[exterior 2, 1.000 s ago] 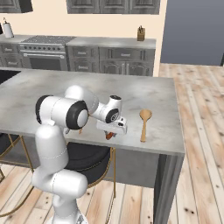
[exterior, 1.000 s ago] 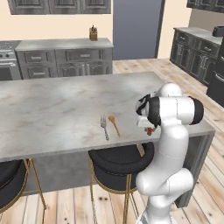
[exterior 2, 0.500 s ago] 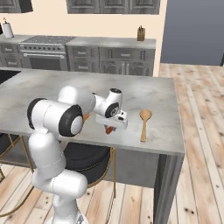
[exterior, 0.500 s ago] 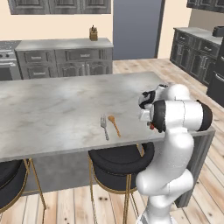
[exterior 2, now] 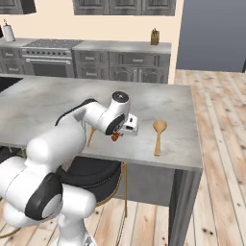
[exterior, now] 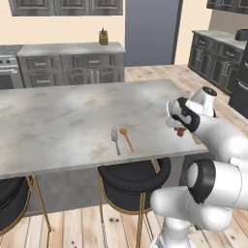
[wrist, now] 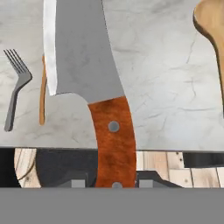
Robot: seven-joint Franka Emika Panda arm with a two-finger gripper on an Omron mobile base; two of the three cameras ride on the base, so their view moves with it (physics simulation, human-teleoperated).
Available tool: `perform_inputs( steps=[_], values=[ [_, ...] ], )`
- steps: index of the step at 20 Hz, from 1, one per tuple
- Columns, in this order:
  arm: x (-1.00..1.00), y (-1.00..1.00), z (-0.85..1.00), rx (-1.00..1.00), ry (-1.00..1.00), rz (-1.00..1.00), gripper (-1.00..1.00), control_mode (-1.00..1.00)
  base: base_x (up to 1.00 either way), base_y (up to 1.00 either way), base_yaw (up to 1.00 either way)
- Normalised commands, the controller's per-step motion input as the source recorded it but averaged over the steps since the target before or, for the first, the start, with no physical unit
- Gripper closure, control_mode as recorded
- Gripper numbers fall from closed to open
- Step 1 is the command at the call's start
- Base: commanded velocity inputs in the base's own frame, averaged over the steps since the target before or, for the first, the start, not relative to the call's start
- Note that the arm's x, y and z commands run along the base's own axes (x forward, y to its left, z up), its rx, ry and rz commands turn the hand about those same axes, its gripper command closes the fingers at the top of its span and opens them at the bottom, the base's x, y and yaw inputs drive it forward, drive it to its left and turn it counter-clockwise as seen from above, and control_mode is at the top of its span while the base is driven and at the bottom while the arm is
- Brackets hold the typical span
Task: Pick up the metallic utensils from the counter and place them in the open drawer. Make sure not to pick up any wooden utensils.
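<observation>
The knife (wrist: 87,78), a broad silver blade on an orange-red riveted handle, sits between the gripper (wrist: 111,183) finger tips, which are clenched on the lower end of the handle; in the hand view the blade hangs over the counter (wrist: 157,87) close to its near edge. In the left base view the gripper (exterior: 180,130) holds the handle, a small red stub, above the counter's (exterior: 63,116) right part. The fork (exterior: 116,140) lies flat on the marble near the front edge, with a slim wooden spoon (exterior: 127,138) just beside it on its right, the two not touching. A second, larger wooden spoon (exterior 2: 158,136) lies further right, near the counter's end. Black round stools (exterior: 133,179) with thin gold legs stand under the near edge. On the far dark cabinets stands a small knife block (exterior: 103,37). No writing or label can be read anywhere. The knife's blade is hidden behind the hand in both base views.
</observation>
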Motion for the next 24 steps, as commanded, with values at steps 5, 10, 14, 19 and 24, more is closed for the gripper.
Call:
perform_inputs(
  steps=[5, 10, 14, 19, 24],
  values=[
    [0.0, 0.0, 0.0, 0.0, 0.0, 0.0, 1.0, 1.0, -0.83, -0.67, -0.01],
    [0.0, 0.0, 0.0, 0.0, 0.0, 0.0, 1.0, 1.0, -0.2, -1.0, -0.03],
    [0.0, 0.0, 0.0, 0.0, 0.0, 0.0, 1.0, 1.0, 0.16, -1.0, -0.04],
    [0.0, 0.0, 0.0, 0.0, 0.0, 0.0, 1.0, 1.0, 0.55, -1.0, -0.05],
    [0.0, 0.0, 0.0, 0.0, 0.0, 0.0, 1.0, 1.0, 0.98, -1.0, -0.03]
  ],
)
